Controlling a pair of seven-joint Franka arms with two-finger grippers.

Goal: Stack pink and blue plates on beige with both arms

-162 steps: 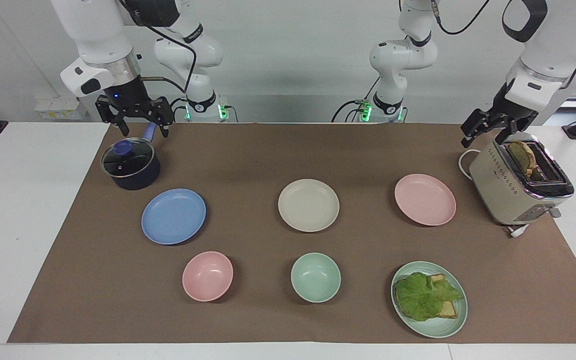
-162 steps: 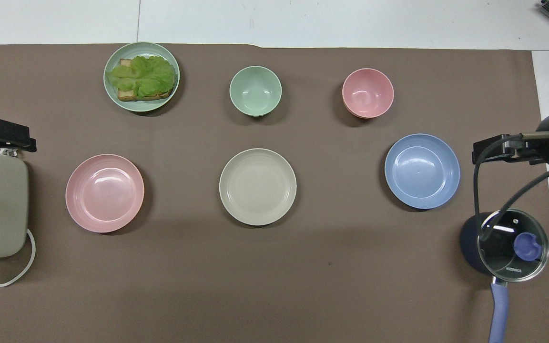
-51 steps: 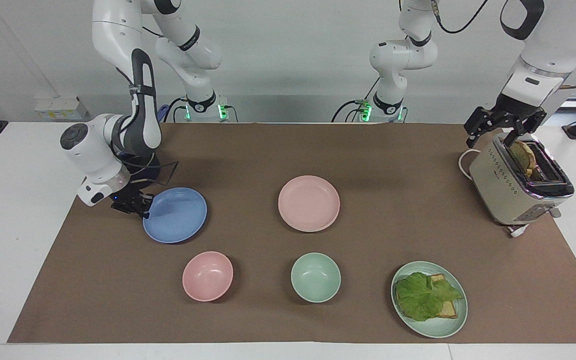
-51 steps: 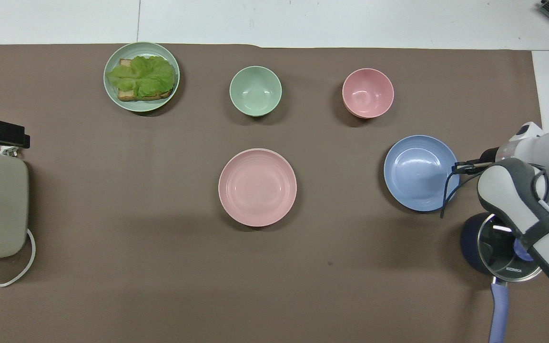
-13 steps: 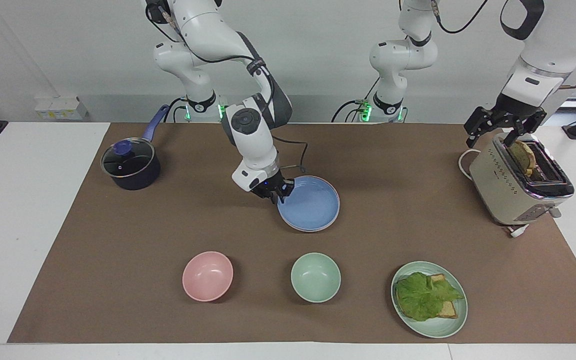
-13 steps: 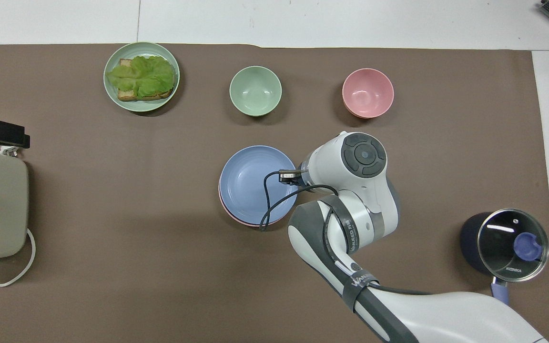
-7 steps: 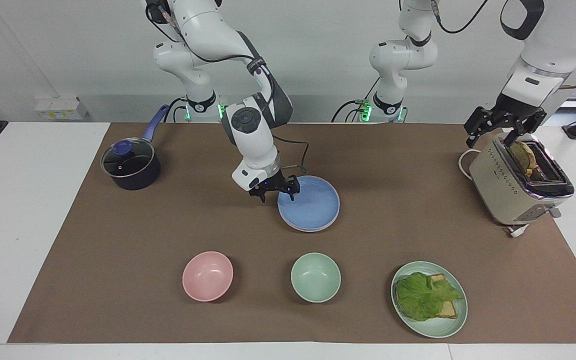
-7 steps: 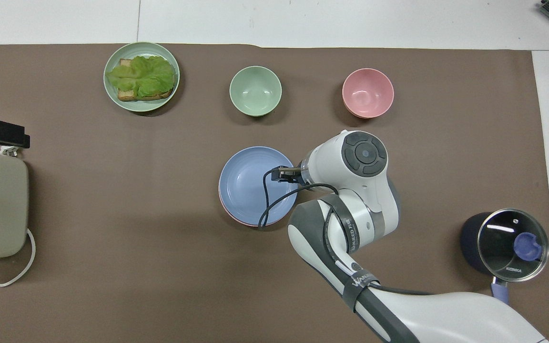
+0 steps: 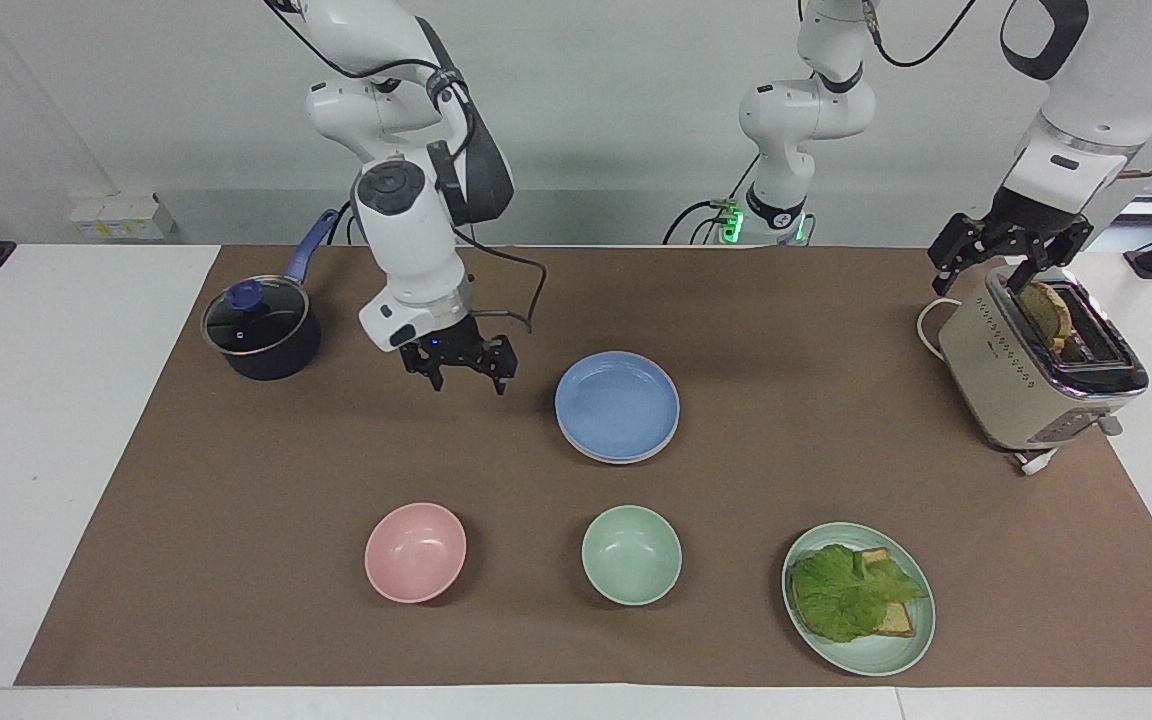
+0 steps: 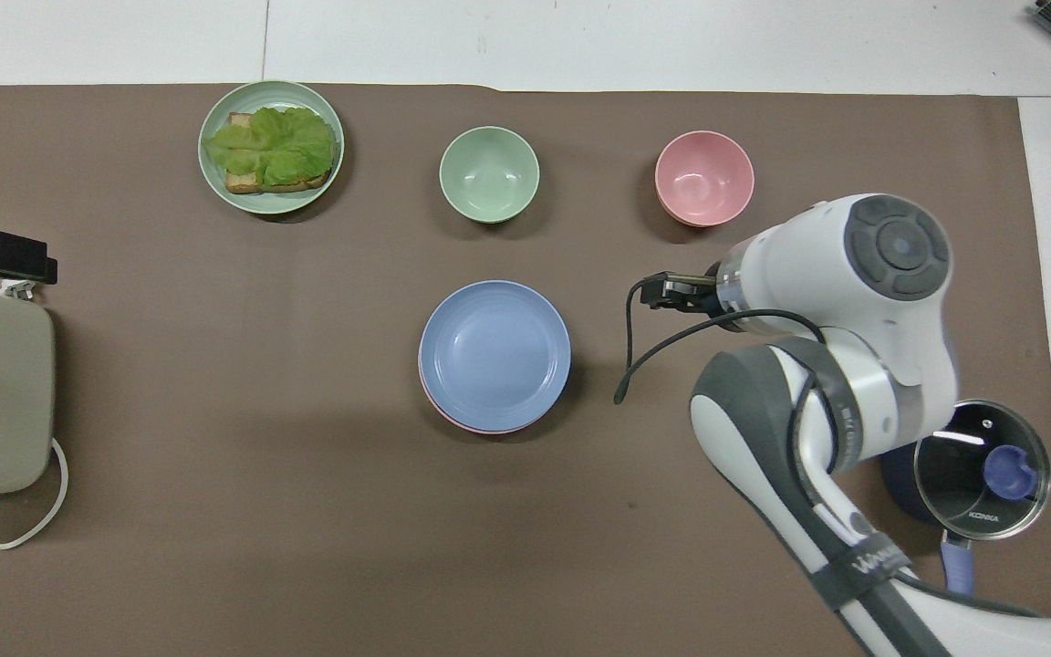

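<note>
1. Going by the facing view, we start at the right arm's end: a dark pot (image 9: 261, 335) with a glass lid sits on the brown mat (image 9: 236, 470), close to the robots.
2. Next comes the right gripper (image 9: 466, 368), empty and up in the air over bare mat between the pot and the plate stack. Its jaws are spread and it touches nothing.
3. A pink bowl (image 9: 415, 552) sits farther from the robots than the right gripper's spot.
4. Mid-table, the blue plate (image 9: 617, 403) lies on top of the stack. A thin sliver of the pink plate (image 10: 480, 426) shows under its rim in the overhead view.
5. We can't see the beige plate; the stack covers whatever is beneath.
6. A green bowl (image 9: 631, 554) sits farther from the robots than the stack.
7. A green plate (image 9: 896, 650) with bread and lettuce sits toward the left arm's end, far from the robots.
8. The left gripper (image 9: 998, 268) waits over the toaster (image 9: 1021, 385) at the left arm's end, jaws spread and empty. A slice of toast (image 9: 1048, 310) stands in the slot.
</note>
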